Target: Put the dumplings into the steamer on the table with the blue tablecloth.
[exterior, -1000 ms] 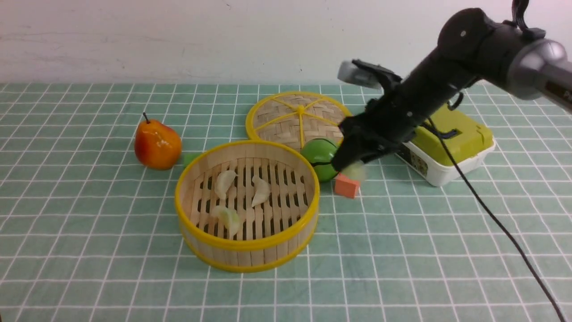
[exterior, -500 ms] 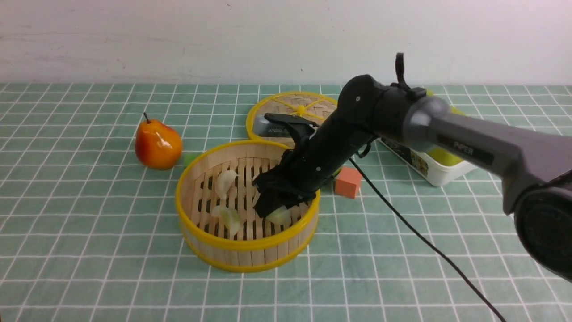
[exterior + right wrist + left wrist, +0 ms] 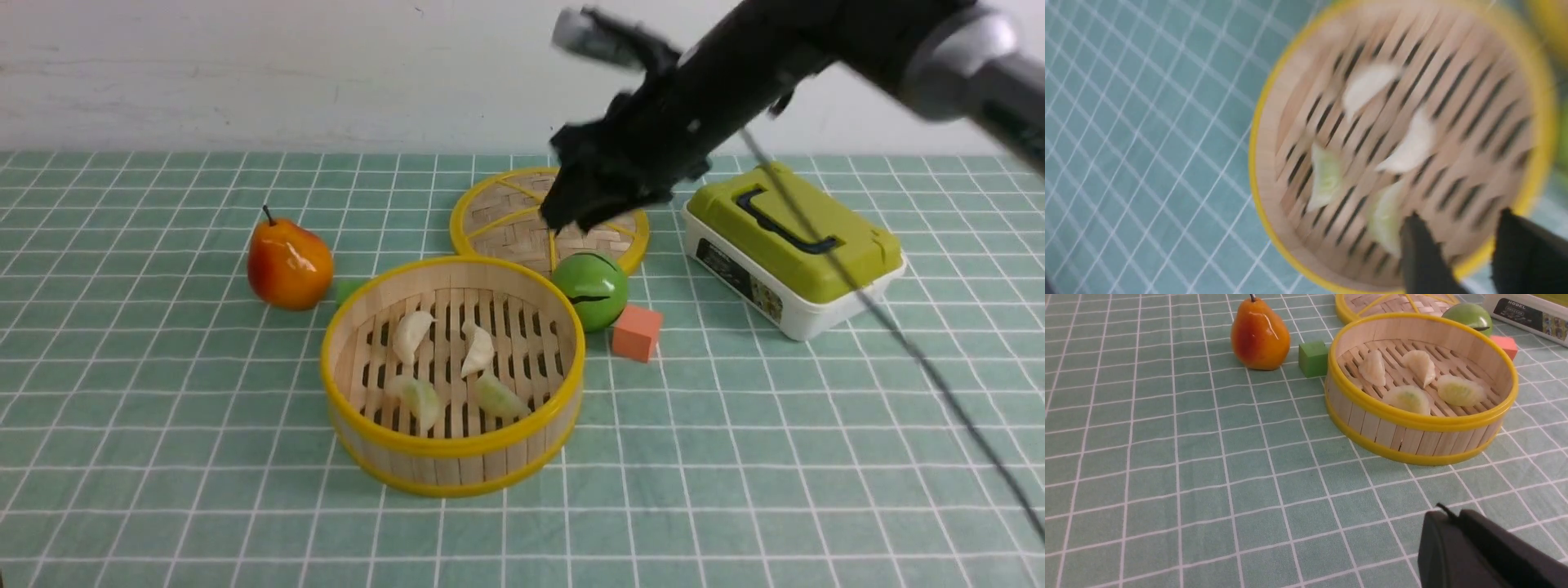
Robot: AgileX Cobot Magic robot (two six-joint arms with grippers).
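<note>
Dumplings (image 3: 478, 353) — two white, two greenish — all lie on the slatted floor of the steamer (image 3: 453, 461), which stands on the counter (image 3: 163, 408) near a pear (image 3: 288, 261) and a green ball (image 3: 591, 287). Right jaws hang high above the steamer, parted and empty. Of the left jaws only a dark corner shows — whether open or closed I cannot tell.

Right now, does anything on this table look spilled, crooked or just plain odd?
Nothing stands out. All four dumplings lie inside the steamer, none on the tablecloth. The steamer sits upright, and the right tool hangs open and empty in the air.
</note>
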